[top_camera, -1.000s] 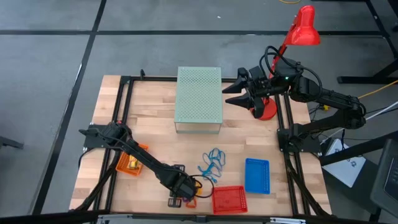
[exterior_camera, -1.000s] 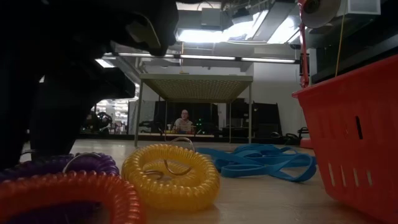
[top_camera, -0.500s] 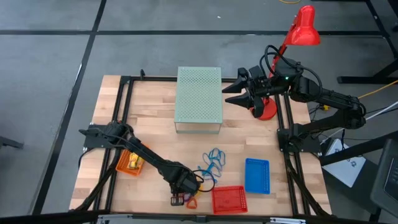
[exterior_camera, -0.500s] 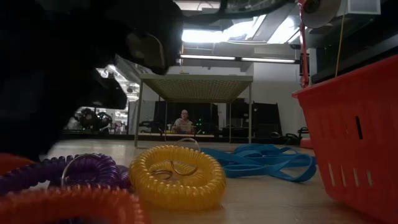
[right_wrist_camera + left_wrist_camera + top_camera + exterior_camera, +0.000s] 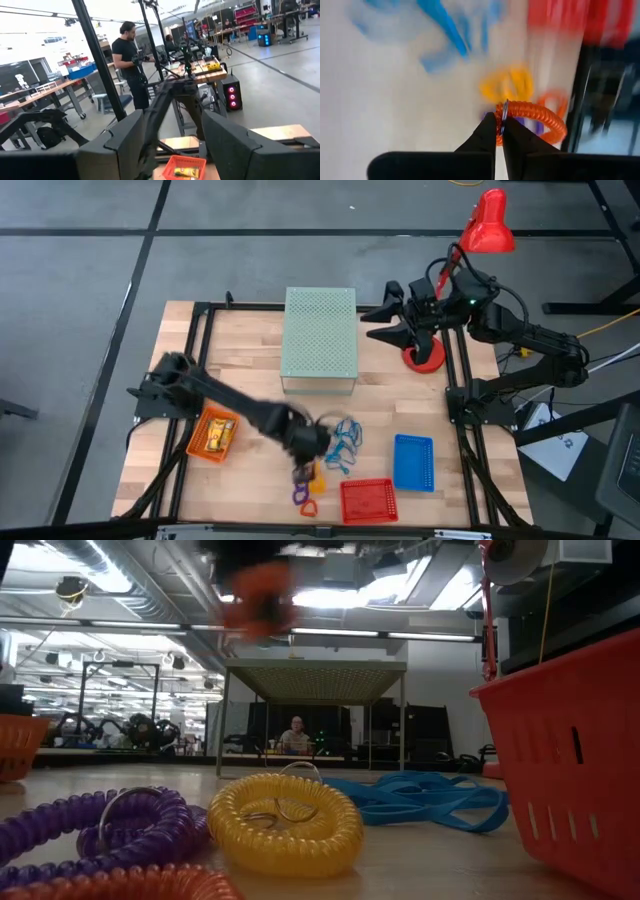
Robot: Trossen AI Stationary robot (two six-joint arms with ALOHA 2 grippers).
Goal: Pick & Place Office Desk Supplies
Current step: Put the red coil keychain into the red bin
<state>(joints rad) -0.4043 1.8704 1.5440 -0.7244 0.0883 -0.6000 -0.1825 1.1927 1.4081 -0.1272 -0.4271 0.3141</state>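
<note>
My left gripper (image 5: 312, 442) hangs blurred above the near middle of the table, shut on an orange coil ring (image 5: 535, 119) that shows high up in the low view (image 5: 262, 595). Under it on the wood lie a yellow coil (image 5: 285, 823), a purple coil (image 5: 100, 825) and another orange-red coil (image 5: 130, 885). A tangle of blue loops (image 5: 343, 438) lies flat just to their right. My right gripper (image 5: 375, 325) waits open and level, high at the far right by the red lamp (image 5: 487, 225). My left gripper pinches the thin metal ring (image 5: 504, 111) at one end of the orange coil between its two fingertips (image 5: 487, 131). The fingers slant downward. The coil sticks out beyond the tips, lifted clear of the table.
A red basket (image 5: 367, 500) and a blue basket (image 5: 413, 462) stand at the near right. An orange basket (image 5: 213, 434) with yellow pieces sits at the near left. The pale green perforated box (image 5: 320, 340) stands on legs at the far middle.
My left gripper has shut on the orange coil among the rings near the front edge. It has then risen quickly and swung toward the far edge, carrying the coil clear of the table. The yellow and purple coils stay on the wood.
</note>
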